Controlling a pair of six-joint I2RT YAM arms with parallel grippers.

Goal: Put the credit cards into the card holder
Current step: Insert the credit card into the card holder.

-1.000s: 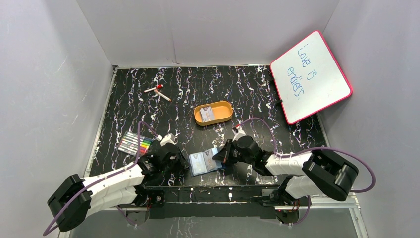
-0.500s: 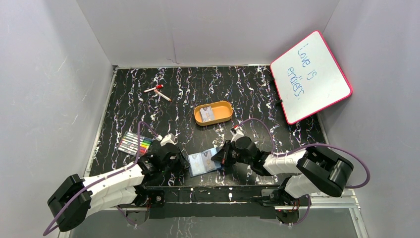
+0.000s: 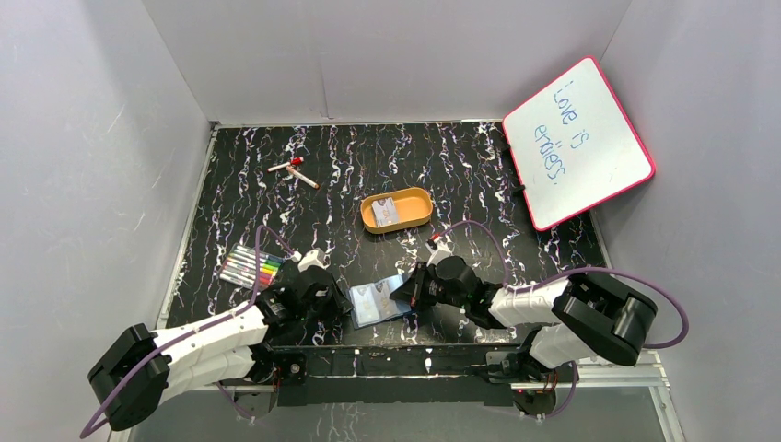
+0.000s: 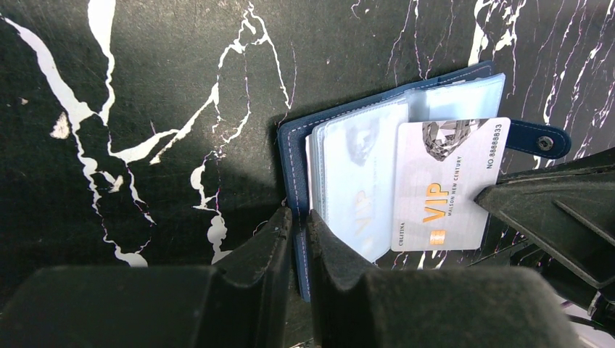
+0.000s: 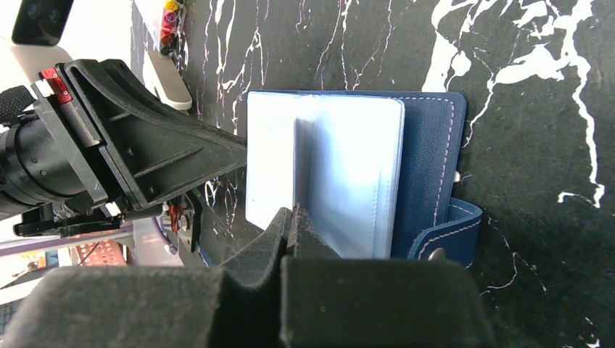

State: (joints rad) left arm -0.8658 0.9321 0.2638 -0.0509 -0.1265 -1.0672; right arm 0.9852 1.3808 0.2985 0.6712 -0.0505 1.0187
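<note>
Right jaws pinch glossy card (image 4: 442, 185); left jaws, stitched navy holder (image 4: 291, 156).

The top camera looks down from high up at the whole table (image 3: 368, 157). Both wrist cameras sit very close. Only the top camera sees the card holder (image 3: 376, 304) at six o'clock.

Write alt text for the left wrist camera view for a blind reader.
A navy-blue folding card holder lies open on a black marbled table, its cover pinched by the left gripper. The right gripper holds a pale VIP credit card over its clear pockets.
</note>
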